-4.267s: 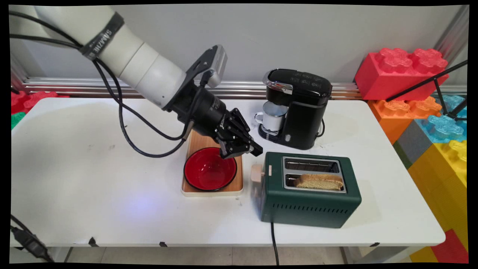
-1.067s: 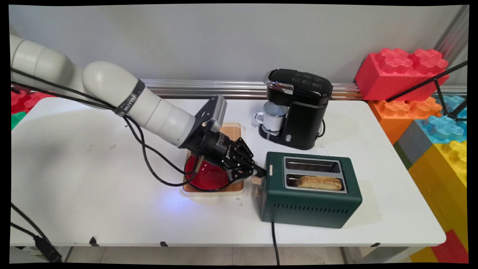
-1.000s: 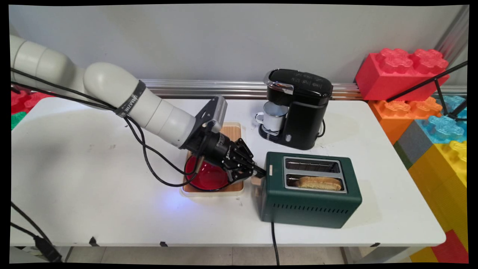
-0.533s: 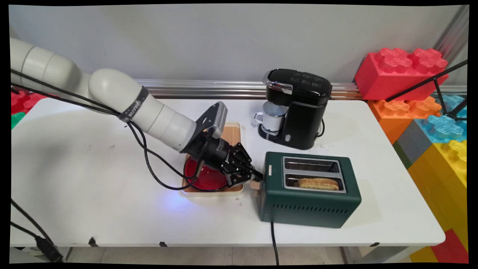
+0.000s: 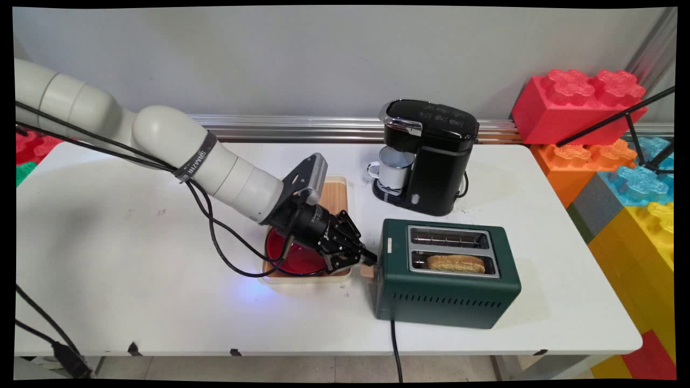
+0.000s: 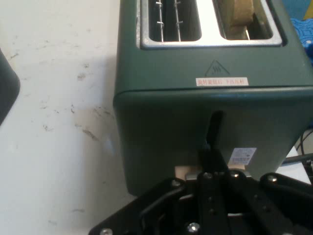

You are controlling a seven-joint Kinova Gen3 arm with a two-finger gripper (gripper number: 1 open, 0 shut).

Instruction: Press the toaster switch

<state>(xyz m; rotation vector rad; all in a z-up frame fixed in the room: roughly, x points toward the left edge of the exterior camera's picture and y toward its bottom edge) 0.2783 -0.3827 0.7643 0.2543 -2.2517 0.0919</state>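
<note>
Now the gripper point(image 5: 368, 256), pressed together, bears on the toaster's point(image 5: 447, 283) lever point(image 5: 366, 270) (left end).

The gripper point(image 6: 209, 161) pressed, fingers together, down on the beige lever point(image 6: 186, 172) at the end wall of the green toaster point(image 6: 161, 127), low in its vertical slot point(image 6: 215, 128). A slice of bread point(image 6: 239, 13) sat in one top opening (the other held only wire guides). The white table point(image 6: 54, 122) lay beside it.
</note>
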